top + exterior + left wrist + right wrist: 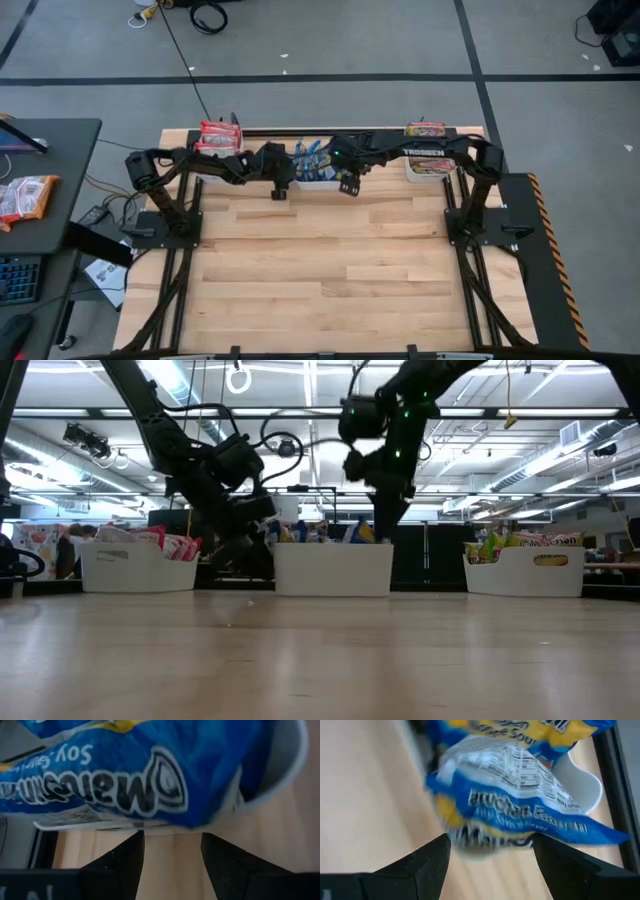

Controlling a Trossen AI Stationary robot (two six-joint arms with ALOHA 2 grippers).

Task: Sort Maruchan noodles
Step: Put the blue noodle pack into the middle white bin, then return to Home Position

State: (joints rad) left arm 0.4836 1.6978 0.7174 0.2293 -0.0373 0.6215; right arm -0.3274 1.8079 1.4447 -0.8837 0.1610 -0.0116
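Observation:
Three white bins stand along the table's far edge. The left bin [200, 151] holds red-orange packets [219, 134], the middle bin [333, 568] holds blue-yellow packets [309, 160], and the right bin [525, 572] holds silvery-green-red packets [425, 130]. My left gripper [278, 192] is open at the middle bin's left near corner, its fingertips just short of a blue packet [150, 775] that lies over the bin's rim. My right gripper [350, 186] is open above the bin's right near corner. Beyond its fingertips, a blue-yellow packet [515, 800] lies on the others.
The wooden tabletop [330, 270] stretches bare from the bins to the near edge. Both arms reach in from the table's sides and meet at the middle bin. A dark side table [40, 190] with a red-orange packet [25, 197] stands left of the table.

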